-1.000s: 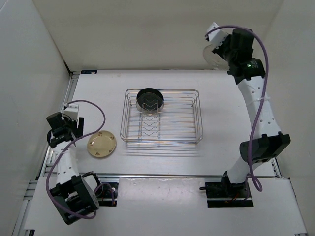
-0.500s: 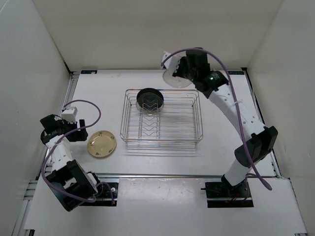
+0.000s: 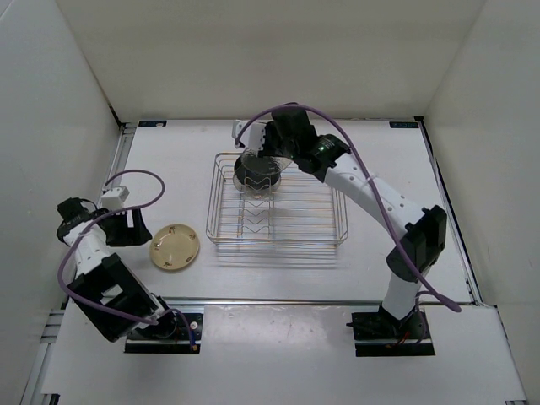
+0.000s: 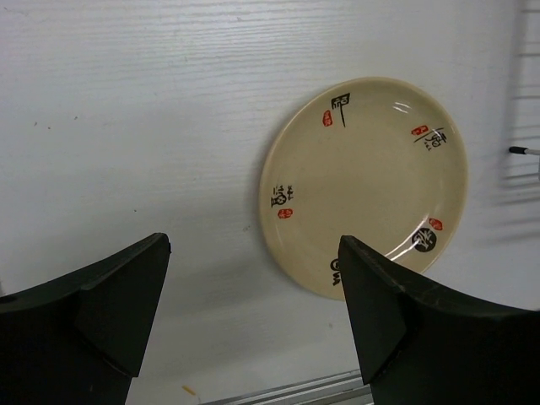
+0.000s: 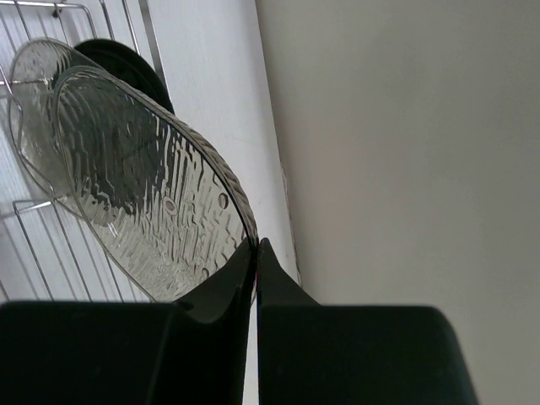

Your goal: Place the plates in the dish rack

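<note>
The left gripper (image 4: 253, 253) is spread wide and holds nothing, just beside the cream-yellow plate (image 4: 363, 186) lying flat on the bench (image 4: 126, 101). The black plate (image 3: 257, 172) stands in the dish rack (image 3: 278, 240). Over it, the right gripper (image 5: 256, 249) pinches the rim of a clear bumpy plate (image 5: 135, 160).

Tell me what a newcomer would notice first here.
The right gripper, reaching over the dish rack's far-left corner, pinches a ribbed translucent plate by its rim, beside a black plate standing in the rack. Left of the rack, a cream plate with small markings lies flat on the table, the open left gripper facing it.
</note>
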Available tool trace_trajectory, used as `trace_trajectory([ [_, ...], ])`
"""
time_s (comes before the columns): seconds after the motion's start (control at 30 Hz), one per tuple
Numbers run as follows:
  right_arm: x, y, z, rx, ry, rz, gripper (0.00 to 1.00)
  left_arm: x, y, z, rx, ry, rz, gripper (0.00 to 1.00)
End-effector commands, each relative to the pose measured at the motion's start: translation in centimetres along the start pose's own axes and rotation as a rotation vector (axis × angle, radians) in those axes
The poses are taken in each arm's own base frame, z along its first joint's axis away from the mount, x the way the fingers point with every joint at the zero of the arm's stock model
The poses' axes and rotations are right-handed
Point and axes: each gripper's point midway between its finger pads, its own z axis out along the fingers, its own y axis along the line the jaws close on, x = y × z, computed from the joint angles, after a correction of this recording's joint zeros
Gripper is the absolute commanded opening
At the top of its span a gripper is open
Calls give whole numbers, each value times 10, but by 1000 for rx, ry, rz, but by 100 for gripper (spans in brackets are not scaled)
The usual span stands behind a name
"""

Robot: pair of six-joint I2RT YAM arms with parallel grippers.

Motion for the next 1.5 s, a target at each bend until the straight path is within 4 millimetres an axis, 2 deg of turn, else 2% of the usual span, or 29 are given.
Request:
trace_trajectory([
  [0.0, -28, -20, 1, 66, -71, 26, 1, -13, -6, -5, 76, -34, 10, 92],
  [0.17, -33, -2, 16, 13, -87, 41, 1, -20, -1, 0, 103, -33, 5, 93],
  [0.4, -30, -7, 26, 31, -104, 78, 1, -37, 8, 0, 100, -66, 26, 93],
  [0.63, -25, -6, 47, 68, -83, 100, 1, -37, 12, 5, 100, -66, 26, 93],
  [0.73, -27, -11, 48, 95, -92, 123, 1, -33, 11, 6, 104, -61, 30, 93],
  [0.77, -23, -4, 54, 80, -81, 131, 1, -33, 11, 6, 104, -61, 30, 93],
  [1.03, -16, -4, 57, 115, -58, 165, 1, -35, 12, 3, 101, -75, 38, 93],
  [1.1, -14, 6, 59, 106, -50, 171, 1, -36, 10, 3, 108, -80, 38, 93],
  [1.13, -15, 2, 54, 119, -49, 173, 1, -36, 10, 3, 108, -80, 38, 93],
  [1.2, -12, 13, 58, 106, -39, 187, 1, -36, 10, 3, 108, -80, 38, 93],
  [1.47, -1, 31, 59, 91, -1, 188, 1, -37, 10, 3, 115, -87, 47, 93],
])
